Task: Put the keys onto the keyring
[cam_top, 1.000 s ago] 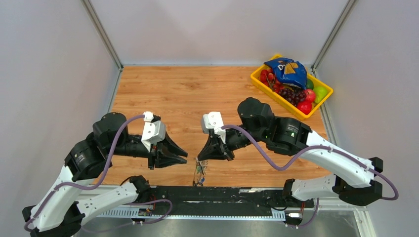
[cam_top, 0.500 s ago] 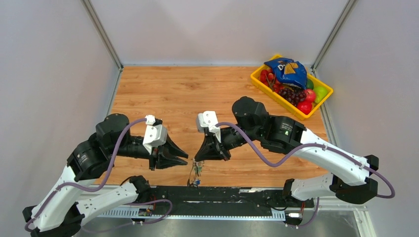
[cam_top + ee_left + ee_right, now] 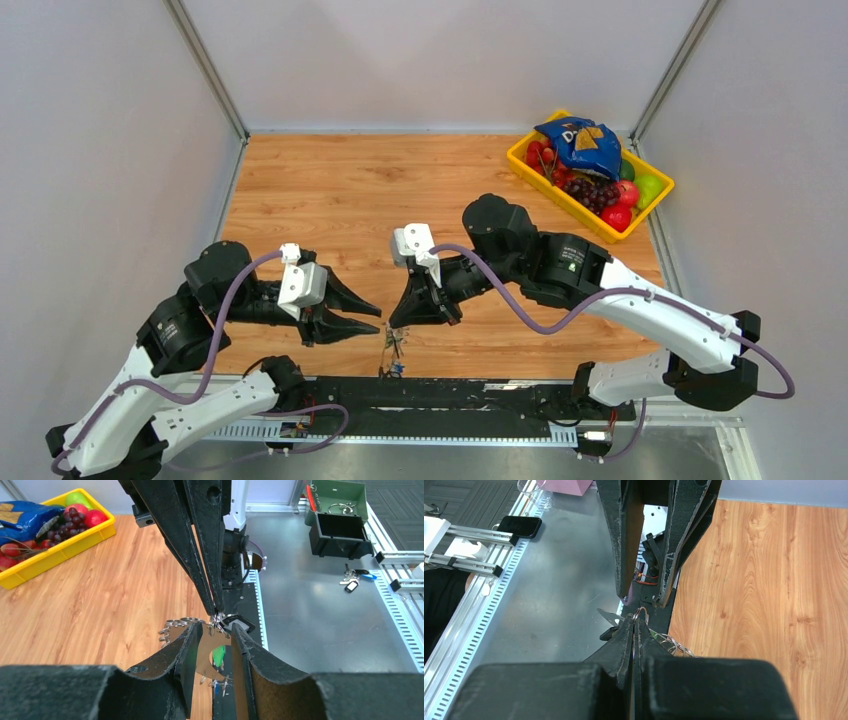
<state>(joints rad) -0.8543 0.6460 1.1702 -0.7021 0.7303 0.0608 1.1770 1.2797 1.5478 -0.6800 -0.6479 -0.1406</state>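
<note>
My right gripper (image 3: 397,322) is shut on the thin silver keyring (image 3: 640,612), pinched at its very tip. A beaded-looking run of silver rings (image 3: 172,626) trails from it. The keys hang below it over the table's near edge: a green tag (image 3: 217,655), a black tag (image 3: 238,624) and small silver blades (image 3: 396,352). My left gripper (image 3: 366,318) is open and empty. Its fingers (image 3: 192,642) stop just short of the hanging bunch, just below the right gripper's tip (image 3: 216,611), without touching it. In the right wrist view the left gripper's fingers (image 3: 624,545) point down from the top.
A yellow basket (image 3: 527,165) with fruit and a blue chip bag stands at the table's back right. Beyond the near edge lie a black rail (image 3: 480,385) and a grey metal bench with a second key bunch (image 3: 352,581), green and black boxes (image 3: 340,527) and a phone (image 3: 521,526).
My right gripper has carried the key bunch slightly left, closing the gap to the left gripper. The left gripper has turned slightly.
</note>
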